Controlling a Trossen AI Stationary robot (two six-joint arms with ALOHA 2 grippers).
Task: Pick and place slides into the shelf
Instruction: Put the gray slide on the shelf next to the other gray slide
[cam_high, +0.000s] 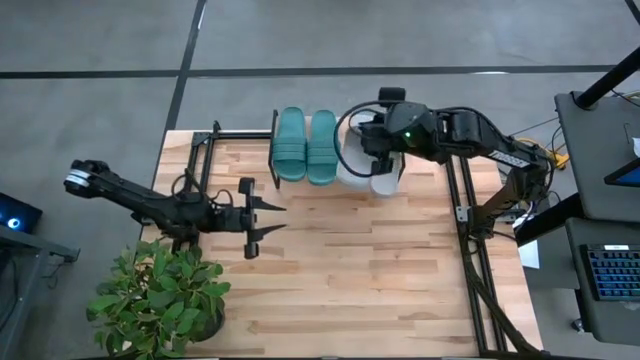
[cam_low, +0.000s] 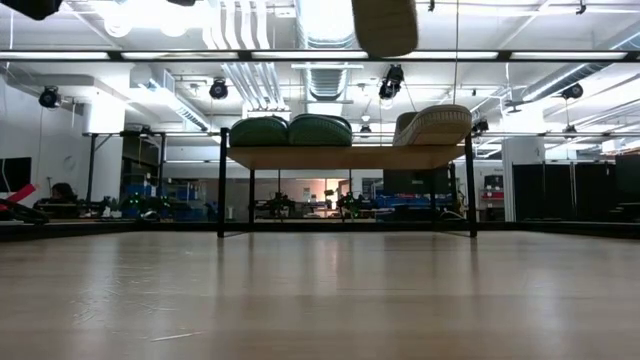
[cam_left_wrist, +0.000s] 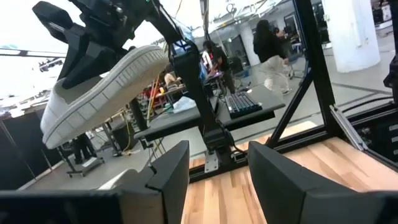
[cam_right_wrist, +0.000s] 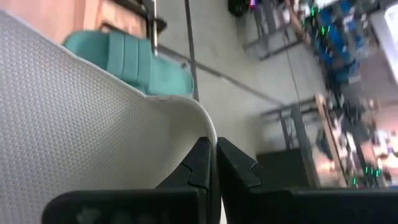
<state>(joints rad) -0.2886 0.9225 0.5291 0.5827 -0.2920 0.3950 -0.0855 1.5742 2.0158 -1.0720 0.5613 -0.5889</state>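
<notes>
We see the left gripper (cam_high: 272, 217) nearest, high over the wooden table (cam_high: 360, 280), well short of the shelf (cam_low: 345, 157), fingers spread, holding nothing. On the shelf: two teal slides (cam_high: 306, 145) side by side, one grey slide (cam_low: 432, 126) beside them. Right gripper (cam_high: 380, 152) pinches a second grey slide (cam_left_wrist: 99, 93) above the shelf. Lab room behind.
</notes>
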